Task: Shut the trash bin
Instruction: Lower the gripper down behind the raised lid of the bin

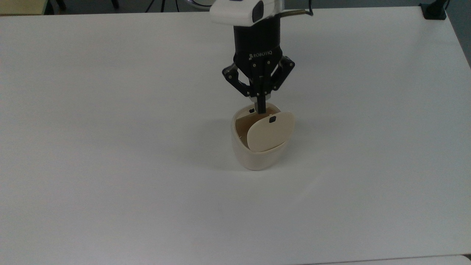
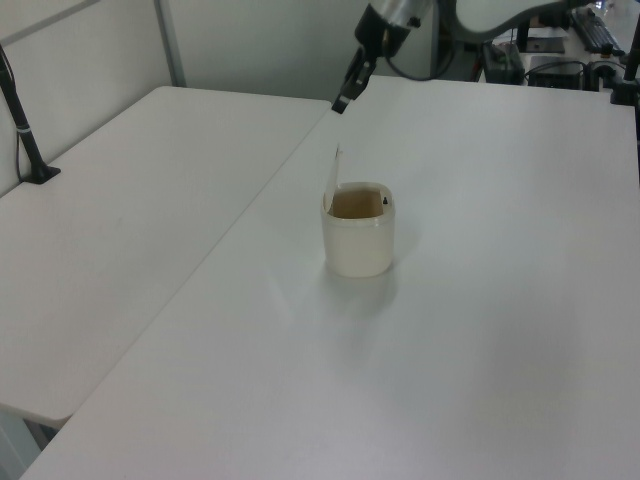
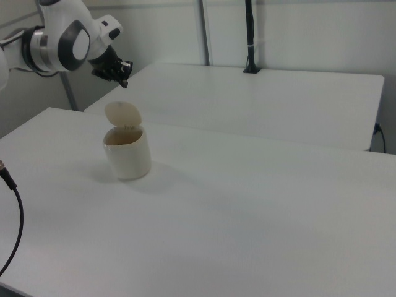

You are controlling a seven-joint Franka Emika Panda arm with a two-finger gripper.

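Note:
The cream-beige trash bin (image 1: 257, 158) stands near the middle of the white table (image 1: 110, 147) with its flat lid (image 1: 270, 132) raised upright, so the tan inside shows. A small black tab (image 1: 272, 119) sits near the lid's top edge. My gripper (image 1: 261, 108) points down with its black fingers pressed together and nothing between them. In the top view its tip overlaps the bin's far rim, just behind the lid's top edge. The left view shows the gripper (image 2: 340, 106) well above the lid (image 2: 333, 170). In the right view the gripper (image 3: 124, 82) hangs above the lid (image 3: 122, 114) and bin (image 3: 128, 158).
A black clamp (image 1: 434, 11) sits at the table's far right corner in the top view. A second white table (image 2: 130, 200) adjoins on the left view's left, with a black pole (image 2: 25, 130) on it. A black cable (image 3: 15, 216) hangs at the right view's left.

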